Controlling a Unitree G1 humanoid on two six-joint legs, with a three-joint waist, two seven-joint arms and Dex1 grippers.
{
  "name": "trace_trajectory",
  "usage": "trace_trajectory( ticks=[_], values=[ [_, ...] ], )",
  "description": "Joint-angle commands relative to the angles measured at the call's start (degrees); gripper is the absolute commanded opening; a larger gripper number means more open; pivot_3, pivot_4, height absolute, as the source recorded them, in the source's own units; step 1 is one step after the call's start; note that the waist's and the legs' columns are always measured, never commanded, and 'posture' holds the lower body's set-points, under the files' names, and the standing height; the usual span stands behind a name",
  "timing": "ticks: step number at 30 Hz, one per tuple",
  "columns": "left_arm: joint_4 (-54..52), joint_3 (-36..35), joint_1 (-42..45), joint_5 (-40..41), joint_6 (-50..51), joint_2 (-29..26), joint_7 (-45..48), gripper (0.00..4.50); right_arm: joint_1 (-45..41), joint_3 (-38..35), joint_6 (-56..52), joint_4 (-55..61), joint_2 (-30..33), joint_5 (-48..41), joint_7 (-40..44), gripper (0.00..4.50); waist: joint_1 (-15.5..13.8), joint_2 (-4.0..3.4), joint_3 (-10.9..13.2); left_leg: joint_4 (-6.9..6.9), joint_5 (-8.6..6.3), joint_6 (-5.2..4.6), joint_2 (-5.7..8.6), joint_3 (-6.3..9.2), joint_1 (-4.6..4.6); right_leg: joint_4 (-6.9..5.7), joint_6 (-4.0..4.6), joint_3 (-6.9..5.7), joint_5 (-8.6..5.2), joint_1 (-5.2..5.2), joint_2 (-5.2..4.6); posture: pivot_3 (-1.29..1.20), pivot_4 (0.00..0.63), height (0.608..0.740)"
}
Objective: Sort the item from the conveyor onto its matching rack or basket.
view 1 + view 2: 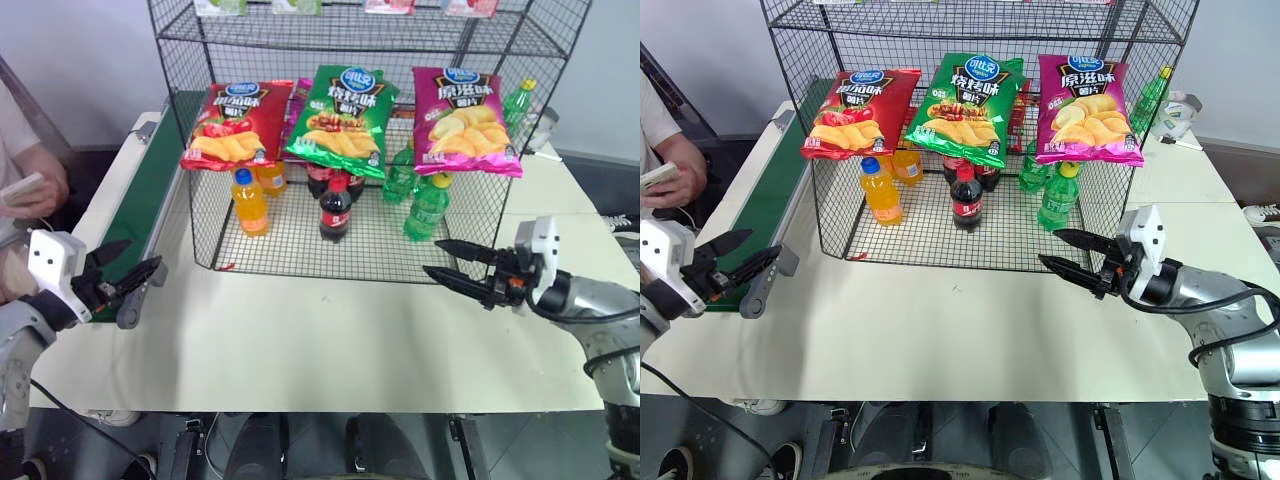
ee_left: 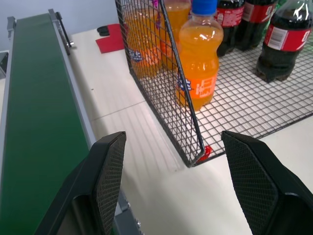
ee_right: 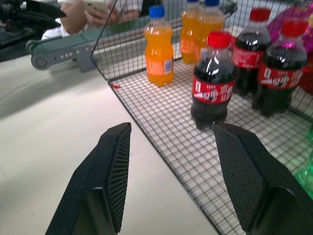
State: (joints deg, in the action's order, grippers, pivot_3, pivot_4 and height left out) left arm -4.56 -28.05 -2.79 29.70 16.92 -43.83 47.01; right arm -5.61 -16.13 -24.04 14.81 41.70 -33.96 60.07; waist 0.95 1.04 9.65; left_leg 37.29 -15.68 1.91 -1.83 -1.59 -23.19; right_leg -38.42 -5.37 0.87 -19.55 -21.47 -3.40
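On the left, our left gripper (image 1: pixel 128 277) hangs over the conveyor (image 1: pixel 150 190) end, jaws apart, holding nothing; we see no bag on the belt. Centre, the green chip bag (image 1: pixel 342 120) sits on the rack (image 1: pixel 300 245) between the red bag (image 1: pixel 235 125) and magenta bag (image 1: pixel 463 120). Right gripper (image 1: pixel 450 262) gapes empty. Sorting looks done.

The rack (image 1: pixel 350 150) stands at the middle of the table (image 1: pixel 330 340). The conveyor (image 1: pixel 140 200) runs along the rack's left side. On the rack's front hang three bags: the item (image 1: pixel 343 120) in the middle, a chip bag (image 1: pixel 235 125) to its left, another bag (image 1: pixel 463 120) to its right. Bottles (image 1: pixel 335 208) stand on the rack's bottom tier, below the bags.
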Motion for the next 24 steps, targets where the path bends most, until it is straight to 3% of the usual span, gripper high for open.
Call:
trace_trajectory(
  ticks=[1, 24],
  values=[
    [-0.7, -1.9, -0.6, -0.6, -3.2, -0.6, 1.5, 3.33, -0.4, -0.4, 0.8, 0.5, 1.1, -0.5, 0.6, 2.73, 0.0, 0.0, 0.0, 0.0, 0.0, 0.0, 0.0, 0.0, 0.01, 0.0, 0.0, 0.0, 0.0, 0.01, 0.0, 0.0, 0.15, 0.739],
    [1.9, -1.0, 1.6, -2.0, -5.0, -0.7, 2.1, 3.33, 1.9, -1.3, 2.7, -1.4, 2.7, 0.7, 2.3, 2.73, -0.1, 0.01, 0.0, 0.03, 0.0, 0.0, 0.0, 0.01, 0.04, -0.02, 0.0, -0.02, 0.0, 0.04, 0.02, 0.0, 0.15, 0.739]
  ],
)
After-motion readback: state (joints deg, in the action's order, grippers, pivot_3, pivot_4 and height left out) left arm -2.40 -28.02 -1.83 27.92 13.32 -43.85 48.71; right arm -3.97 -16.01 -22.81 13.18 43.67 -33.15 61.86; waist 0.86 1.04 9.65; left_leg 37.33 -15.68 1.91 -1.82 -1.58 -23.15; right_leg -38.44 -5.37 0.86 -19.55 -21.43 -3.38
